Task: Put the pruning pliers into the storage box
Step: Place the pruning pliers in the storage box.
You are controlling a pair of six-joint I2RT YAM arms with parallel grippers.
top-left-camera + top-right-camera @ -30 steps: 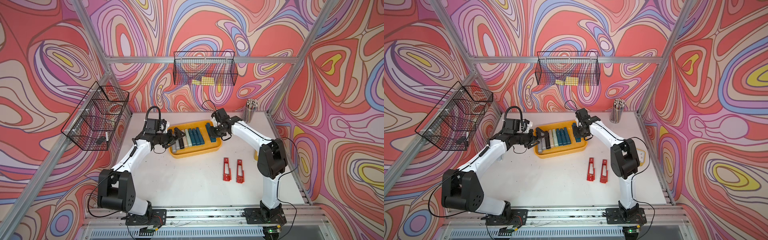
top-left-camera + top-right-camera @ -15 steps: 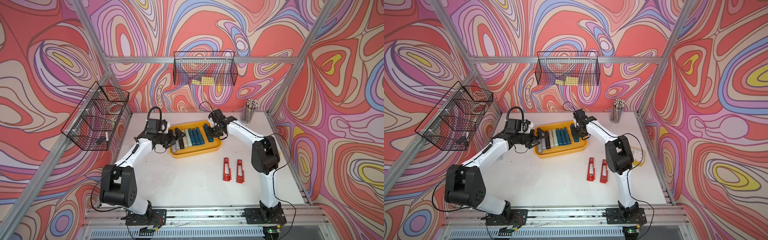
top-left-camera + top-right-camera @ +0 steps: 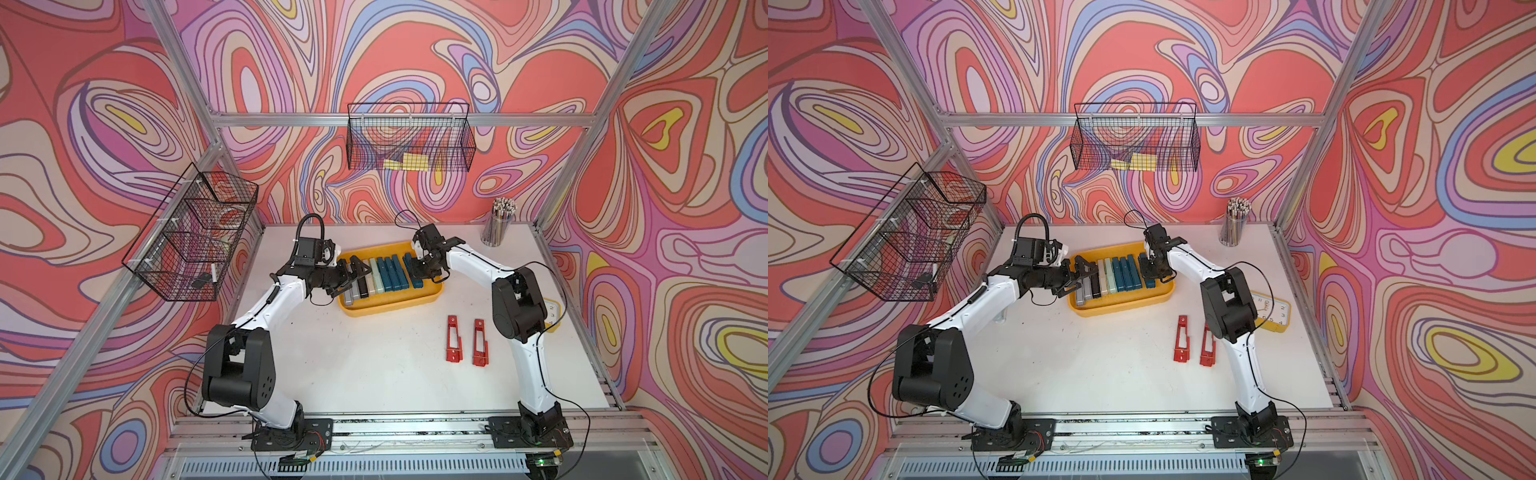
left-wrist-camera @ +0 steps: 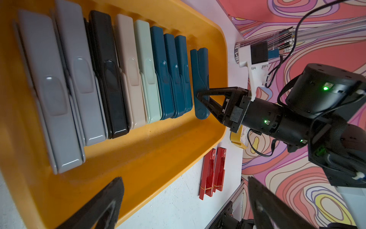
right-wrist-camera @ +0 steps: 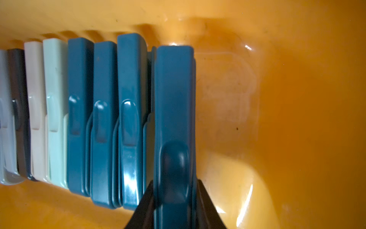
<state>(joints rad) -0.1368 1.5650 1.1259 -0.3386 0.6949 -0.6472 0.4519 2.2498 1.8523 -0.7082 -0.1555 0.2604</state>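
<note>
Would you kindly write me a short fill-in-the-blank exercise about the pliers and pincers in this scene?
1. The right pincer is shut on a ____ plier inside the storage box.
2. The left pincer stands ____ and holds nothing.
3. ____ red pliers lie on the table, outside the box.
Missing words: teal; open; two.

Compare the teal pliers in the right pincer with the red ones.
The teal pliers are solid-bodied, the red pliers slotted. The teal pliers are in the storage box, gripped by the right pincer; the red pliers lie untouched on the table. Both are slim bars.
</note>
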